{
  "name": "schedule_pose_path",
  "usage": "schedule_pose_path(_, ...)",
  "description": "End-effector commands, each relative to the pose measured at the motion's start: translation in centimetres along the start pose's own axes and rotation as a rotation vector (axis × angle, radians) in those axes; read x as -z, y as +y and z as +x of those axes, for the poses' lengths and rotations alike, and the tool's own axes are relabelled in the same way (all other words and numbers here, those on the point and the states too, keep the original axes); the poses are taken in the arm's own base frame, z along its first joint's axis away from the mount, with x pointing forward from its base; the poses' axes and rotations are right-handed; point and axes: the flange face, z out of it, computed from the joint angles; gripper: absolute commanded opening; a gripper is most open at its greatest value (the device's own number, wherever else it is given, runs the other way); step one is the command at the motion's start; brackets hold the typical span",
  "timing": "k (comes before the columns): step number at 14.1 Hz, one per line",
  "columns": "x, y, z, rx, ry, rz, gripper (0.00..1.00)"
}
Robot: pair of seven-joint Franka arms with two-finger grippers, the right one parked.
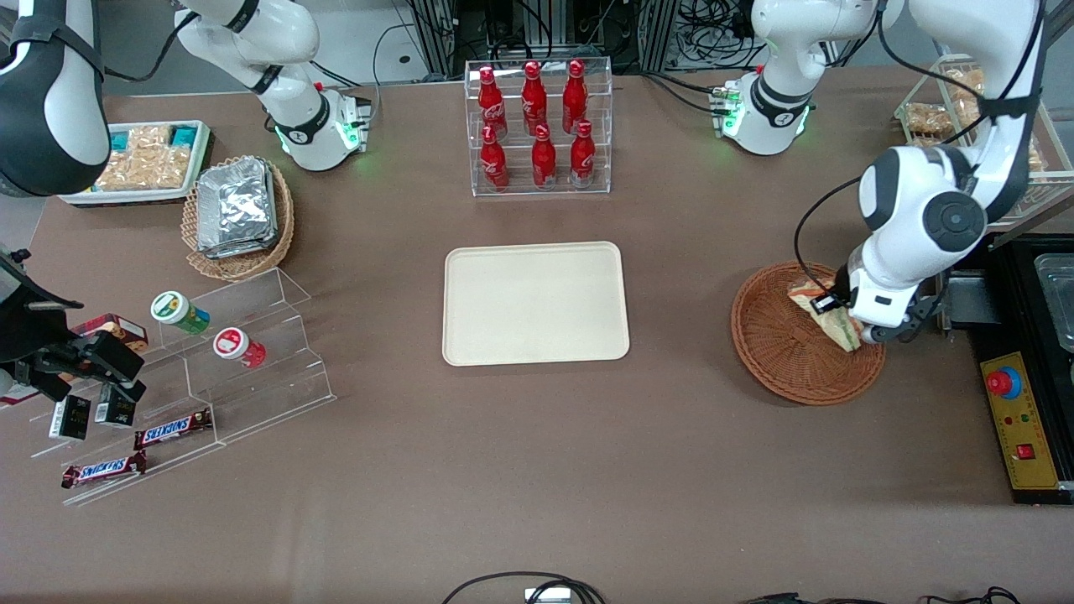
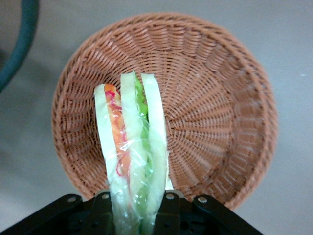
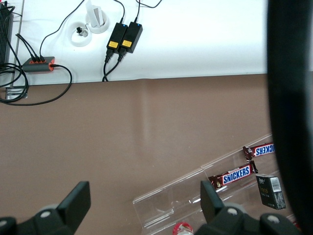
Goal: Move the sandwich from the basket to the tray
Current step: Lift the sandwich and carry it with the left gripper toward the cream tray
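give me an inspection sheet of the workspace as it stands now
surface: brown table, no spills seen
job's things: sandwich over the basket; tray bare
clutter: bottle rack, foil packs, snack tray, candy bars on the clear stand
grippers: gripper at the basket, shut on the sandwich
cables: loops at the table edge nearest the front camera
surroundings: control box toward the working arm's end
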Motion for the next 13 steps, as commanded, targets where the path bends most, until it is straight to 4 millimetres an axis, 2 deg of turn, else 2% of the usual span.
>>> schedule_pose_path(1, 4.6, 4.2, -1.3, -0.108, 0.006, 0.013, 0.00)
schedule_pose_path(5, 7.2, 11.0, -5.8, -0.251, 0.051, 0.008, 0.00)
schedule_pose_path(7, 7.6, 14.0, -8.7, -0.301, 0.066, 0.008, 0.00)
schedule_pose_path(11, 7.4, 16.1, -10.7, -0.318, 0.079, 0.021, 0.00)
schedule_pose_path(13, 7.4, 17.6, -12.4, -0.362, 0.083, 0.019, 0.00)
